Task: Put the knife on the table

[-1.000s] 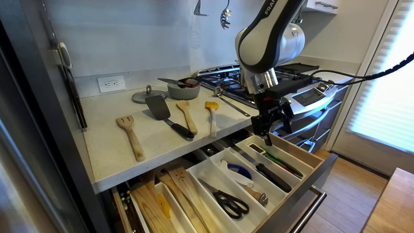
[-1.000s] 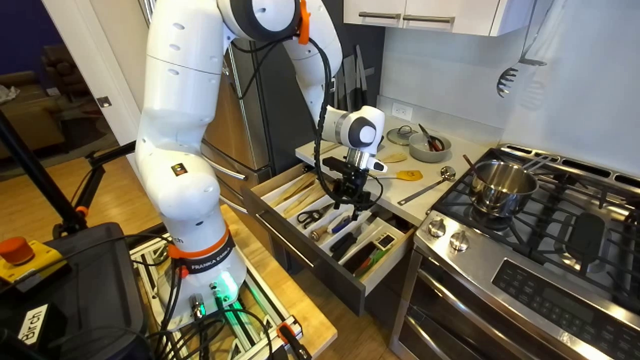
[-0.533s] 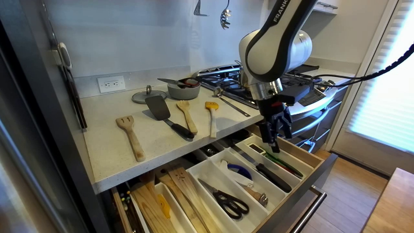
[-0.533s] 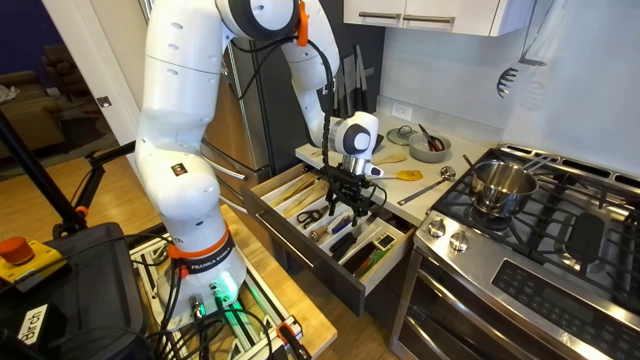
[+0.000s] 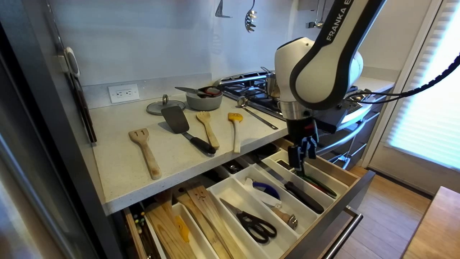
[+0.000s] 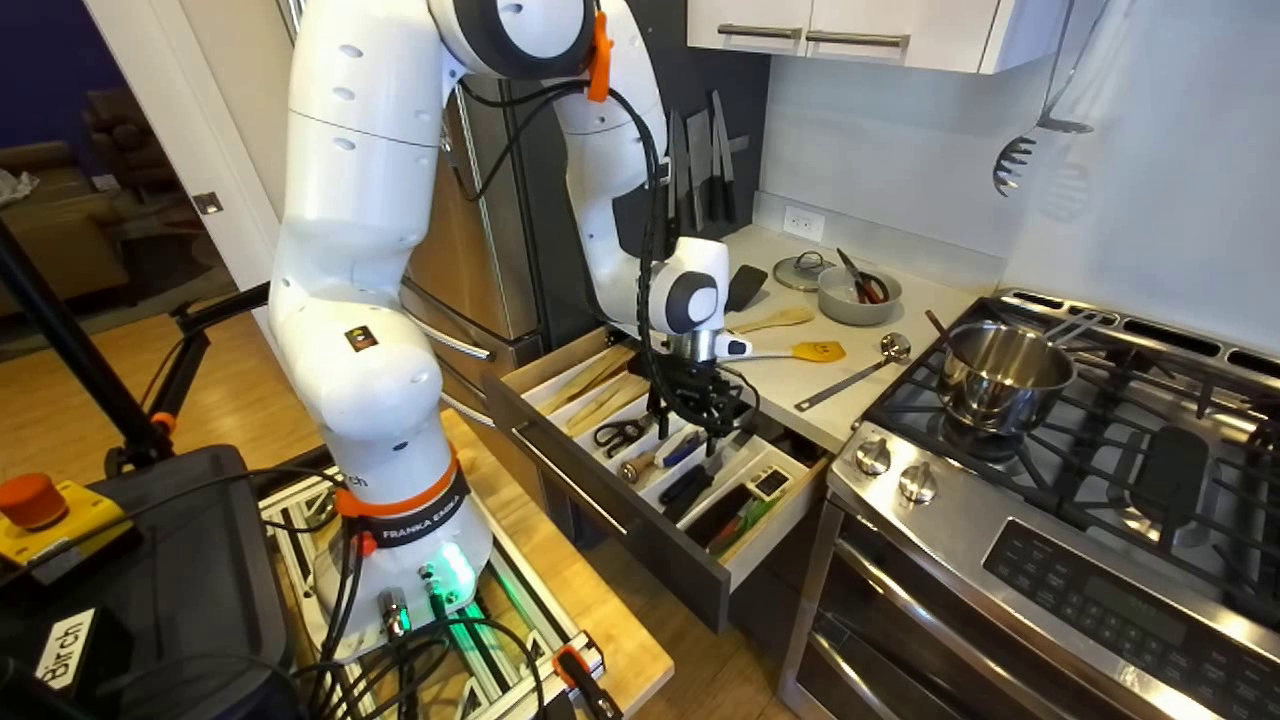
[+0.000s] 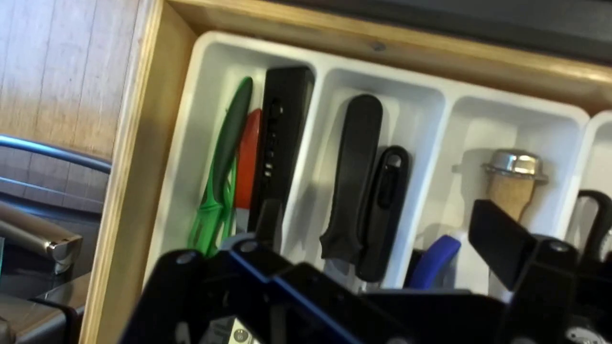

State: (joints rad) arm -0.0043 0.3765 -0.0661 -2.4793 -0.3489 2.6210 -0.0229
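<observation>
The knife (image 5: pixel 304 198) lies in a white compartment of the open drawer, its black handle toward the drawer front. In the wrist view its handle (image 7: pixel 356 177) lies beside a shorter black handle (image 7: pixel 386 210); its blade is mostly hidden by my gripper. The knife also shows in an exterior view (image 6: pixel 688 488). My gripper (image 7: pixel 382 220) is open and empty, its fingers spread on either side of the knife's compartment. In both exterior views the gripper (image 5: pixel 303 158) (image 6: pixel 685 430) hangs above the drawer. The table (image 5: pixel 115 165) is the bottom of the drawer.
Scissors (image 5: pixel 257 226), a blue-handled utensil (image 5: pixel 266 190), and green and red handles (image 7: pixel 215 191) lie in neighbouring compartments. The wooden drawer wall (image 7: pixel 134 157) stands close. A black spatula (image 5: pixel 176 120), wooden utensils, a ladle (image 5: pixel 258 117) and a grey pot (image 5: pixel 204 101) stand on the countertop.
My gripper has come down closer to the drawer and turned. The knife and the other utensils have not moved.
</observation>
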